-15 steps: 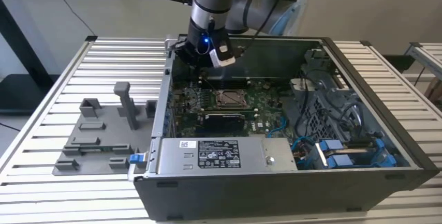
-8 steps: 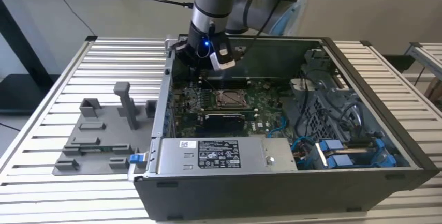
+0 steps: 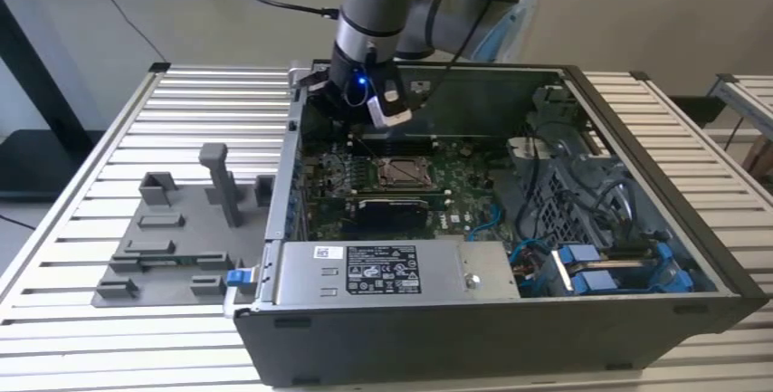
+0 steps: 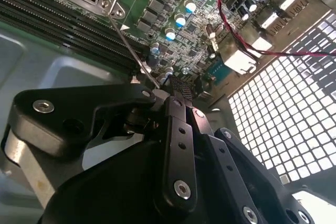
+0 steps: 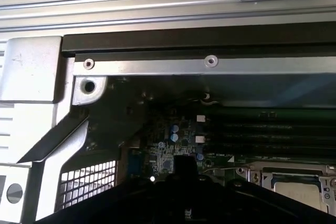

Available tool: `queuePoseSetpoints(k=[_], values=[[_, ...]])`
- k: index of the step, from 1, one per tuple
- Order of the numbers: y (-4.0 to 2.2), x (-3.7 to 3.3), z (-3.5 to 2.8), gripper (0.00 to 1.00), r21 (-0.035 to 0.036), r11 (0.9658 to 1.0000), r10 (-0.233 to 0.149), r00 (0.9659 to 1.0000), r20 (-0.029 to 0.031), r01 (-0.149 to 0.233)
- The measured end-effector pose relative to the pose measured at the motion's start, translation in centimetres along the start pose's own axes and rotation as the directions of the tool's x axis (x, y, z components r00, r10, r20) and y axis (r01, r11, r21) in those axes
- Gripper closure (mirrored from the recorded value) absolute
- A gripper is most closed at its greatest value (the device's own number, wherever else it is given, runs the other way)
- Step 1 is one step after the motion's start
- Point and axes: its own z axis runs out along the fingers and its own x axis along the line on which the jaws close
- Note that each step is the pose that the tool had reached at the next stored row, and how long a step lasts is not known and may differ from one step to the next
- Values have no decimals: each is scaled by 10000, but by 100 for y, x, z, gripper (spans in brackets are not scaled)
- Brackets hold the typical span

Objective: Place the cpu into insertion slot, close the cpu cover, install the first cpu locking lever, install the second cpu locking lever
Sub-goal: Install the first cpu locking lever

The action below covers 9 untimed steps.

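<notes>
The cpu [image 5: 297, 193], with its silver-tan top, lies in the insertion slot [image 3: 399, 172] on the green board. The silver cpu cover [image 5: 261, 174] lies flat around it as a frame. A thin wire cpu locking lever [image 4: 128, 43] runs from its hinge at the socket corner up to my fingertips. My gripper [image 4: 177, 85] is shut on the lever's free end, and the black fingers [image 4: 181, 124] are pressed together. In the exterior view the gripper [image 3: 358, 120] hangs inside the open case, just behind the socket on the exterior view's left.
The open computer case [image 3: 628, 306] encloses the board. A power supply box [image 3: 386, 270] and blue cables [image 3: 580, 265] sit at its front. Red and black wires [image 4: 252, 19] and the perforated case wall [image 4: 283, 124] lie near the fingers. A grey fixture plate [image 3: 169, 247] lies outside, left.
</notes>
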Motion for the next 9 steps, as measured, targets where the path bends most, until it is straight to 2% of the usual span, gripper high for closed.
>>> queuePoseSetpoints(k=[9], values=[[-7, -61, -12, 89, -33, 10000, -2, 10000, -11, 2]])
